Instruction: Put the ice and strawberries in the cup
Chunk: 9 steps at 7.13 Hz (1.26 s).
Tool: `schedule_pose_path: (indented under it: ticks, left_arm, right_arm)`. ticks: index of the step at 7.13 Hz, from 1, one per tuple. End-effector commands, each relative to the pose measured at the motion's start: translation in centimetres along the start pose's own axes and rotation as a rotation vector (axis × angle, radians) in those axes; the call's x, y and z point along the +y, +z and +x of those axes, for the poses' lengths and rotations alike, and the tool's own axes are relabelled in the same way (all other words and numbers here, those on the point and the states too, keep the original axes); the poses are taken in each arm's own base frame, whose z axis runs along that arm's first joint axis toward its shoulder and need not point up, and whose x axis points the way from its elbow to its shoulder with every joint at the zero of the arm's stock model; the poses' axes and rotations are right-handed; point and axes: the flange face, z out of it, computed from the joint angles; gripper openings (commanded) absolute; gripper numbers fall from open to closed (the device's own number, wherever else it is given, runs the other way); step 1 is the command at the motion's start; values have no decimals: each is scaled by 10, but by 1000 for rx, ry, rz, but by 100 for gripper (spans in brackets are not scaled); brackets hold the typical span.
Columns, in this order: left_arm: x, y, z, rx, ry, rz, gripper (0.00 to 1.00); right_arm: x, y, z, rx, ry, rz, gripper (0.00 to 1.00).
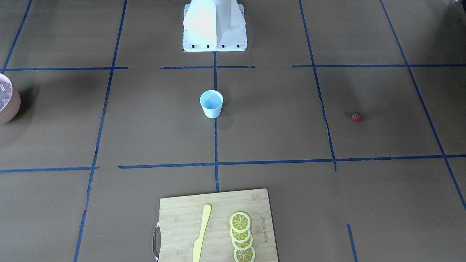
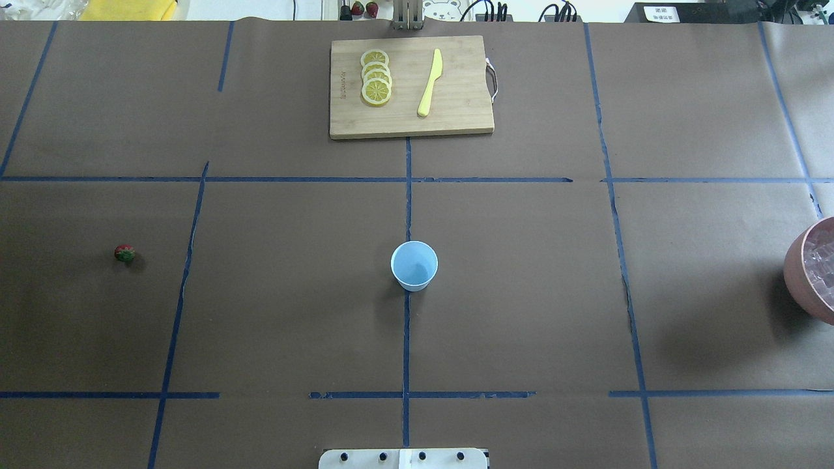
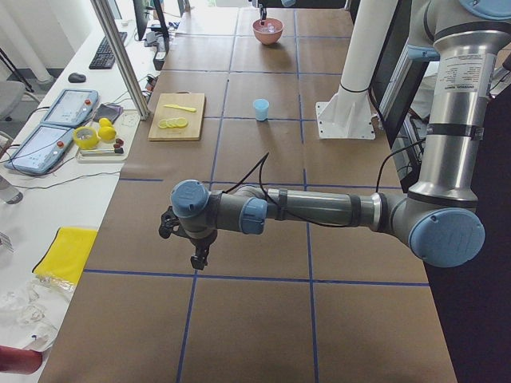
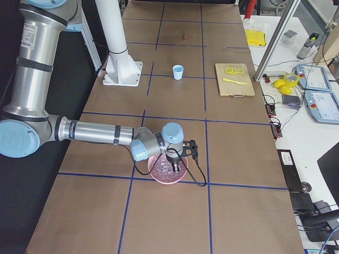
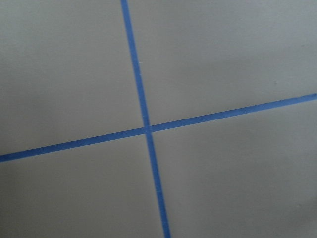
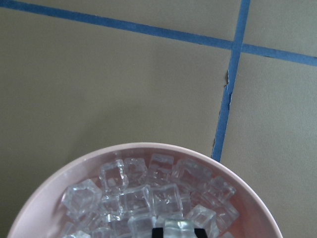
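Cup: the cup [image 2: 414, 266] is small, tapered, smooth pale-blue plastic with a round rim. It stands upright on the centre tape line, and only its bare inner floor shows.
Strawberry: the strawberry [image 2: 124, 253] is tiny, red with a green leafy top. It lies alone on the table [image 2: 293, 312], well apart from the cup, on the robot's left side.
Bowl: the bowl [image 6: 49, 186] is round and pinkish-brown with a smooth matte wall. It sits far out on the robot's right.
Ice: the ice [image 6: 136, 198] is clear, glassy cubes with rounded edges, heaped inside the bowl.
Right gripper: the right gripper [image 4: 175, 157] points down into the bowl. Dark fingertips [image 6: 157, 233] at the wrist view's bottom edge flank one cube. I cannot tell whether they press on it.
Left gripper: the left gripper [image 3: 198, 257] hangs over bare table above a crossing of tape lines [image 5: 146, 129]. I cannot tell whether it is apart or together.
Table surface: flat brown paper gridded with blue tape.
Cutting board: the cutting board [image 2: 456, 117] is a pale wooden rectangle with a metal handle. It carries a row of overlapping lemon slices [image 2: 376, 77] and a yellow knife [image 2: 430, 81].
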Motion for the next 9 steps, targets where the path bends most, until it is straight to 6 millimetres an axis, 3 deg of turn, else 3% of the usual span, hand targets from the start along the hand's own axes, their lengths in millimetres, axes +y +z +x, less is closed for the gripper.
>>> schedule_pose_path:
  ticks: [1,3,4,6,7,8,9]
  left_arm:
    - [-1,-3,3,-4,7,6,100]
    - [-3,-4,4,-12,11,6,100]
    - [-5,-5,3,-36,12,6,100]
    - [-6,-5,1,-62,9,3,100]
    - [-6,-6,1,-62,10,5,100]
    - [-6,-6,2,-63,12,6,100]
    - [-6,-6,2,-63,12,6,100]
  right_arm:
    - [-21,-37,-24,-22,5,32,0]
    - [-101,-116,-110,-12,40,8,1]
    - [-145,-138,-162,-19,19,-7,1]
    - [-184,-133,-263,-32,7,-50,1]
    - [-191,-123,-318,-44,45,-61,1]
    - [-191,-103,-398,-20,59,-58,1]
    - [-175,-78,-465,-9,91,-69,1]
